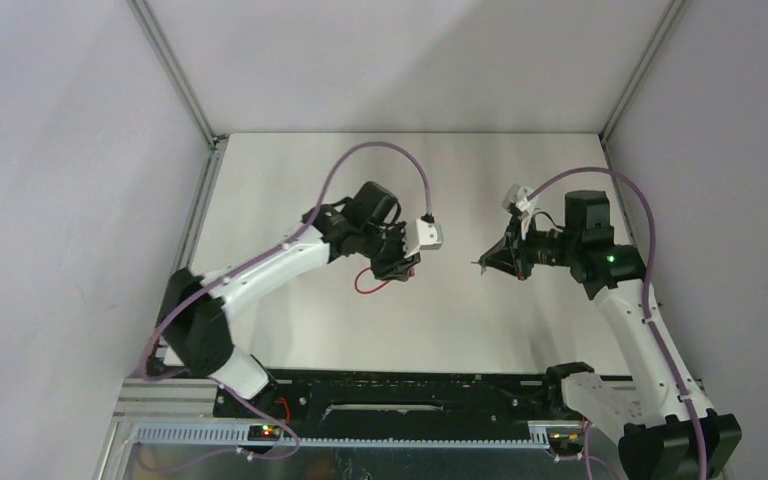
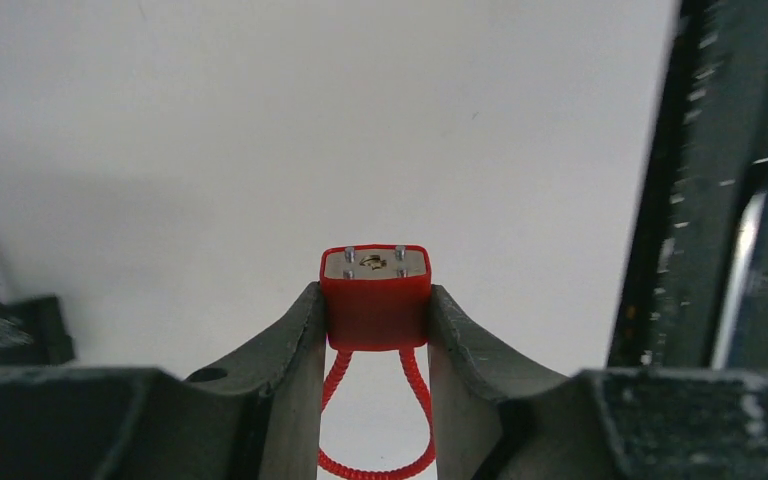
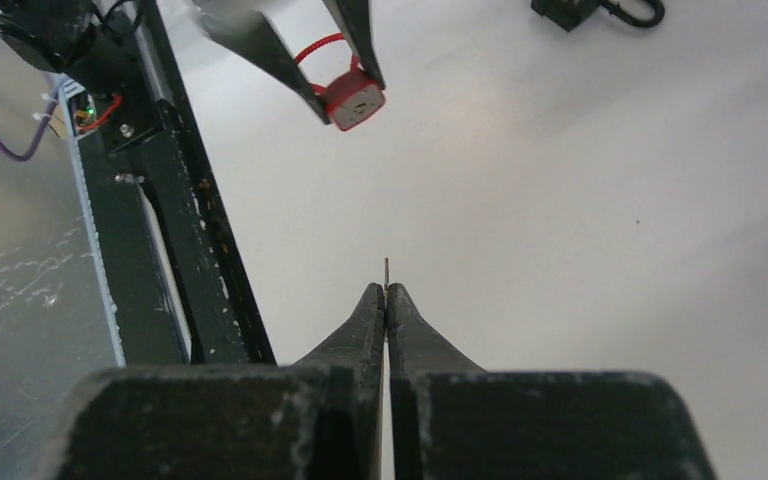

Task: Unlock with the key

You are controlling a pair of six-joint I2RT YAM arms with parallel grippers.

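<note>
A small red padlock [image 2: 375, 295] with a red cable loop [image 2: 375, 465] sits between my left gripper's [image 2: 375, 310] fingers, which press on both its sides. Its metal keyhole face [image 2: 373, 262] points away from the wrist. In the top view the left gripper [image 1: 400, 262] hovers mid-table with the loop [image 1: 368, 284] hanging below it. My right gripper [image 3: 387, 295] is shut on the key; only the thin blade tip [image 3: 387, 268] sticks out past the fingertips. The key points toward the padlock [image 3: 353, 100], with a clear gap between them. From above, the right gripper [image 1: 487, 263] faces the left one.
A black padlock [image 2: 15, 325] lies on the white table, also seen at the top of the right wrist view as the black padlock [image 3: 580, 10]. The black frame rail [image 1: 410, 385] runs along the near edge. White walls enclose the table on three sides.
</note>
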